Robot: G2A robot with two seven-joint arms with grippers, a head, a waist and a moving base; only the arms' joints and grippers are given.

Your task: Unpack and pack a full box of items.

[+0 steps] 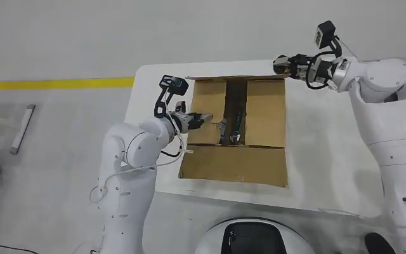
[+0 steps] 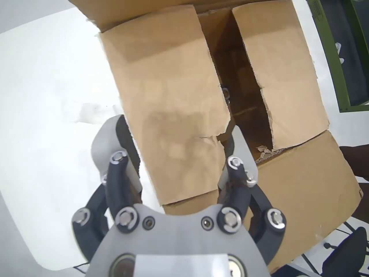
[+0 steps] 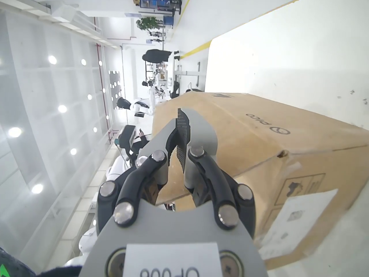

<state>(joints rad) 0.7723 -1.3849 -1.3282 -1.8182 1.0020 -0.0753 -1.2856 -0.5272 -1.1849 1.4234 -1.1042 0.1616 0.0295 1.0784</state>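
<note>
Roughly midway across the white counter [image 1: 317, 165], close to its far edge, a brown corrugated cardboard box [image 1: 265, 114] sat with two ragged-edged rectangular flaps folded inward, leaving a dark slot between them. The left gripper [image 2: 175, 124] stood wide open, its flat grey fingers straddling one flap's end without clamping it. The right gripper [image 3: 183, 116] hung at the box's far right corner, ribbed black pads pressed together; whether cardboard lay between them could not be told.
</note>
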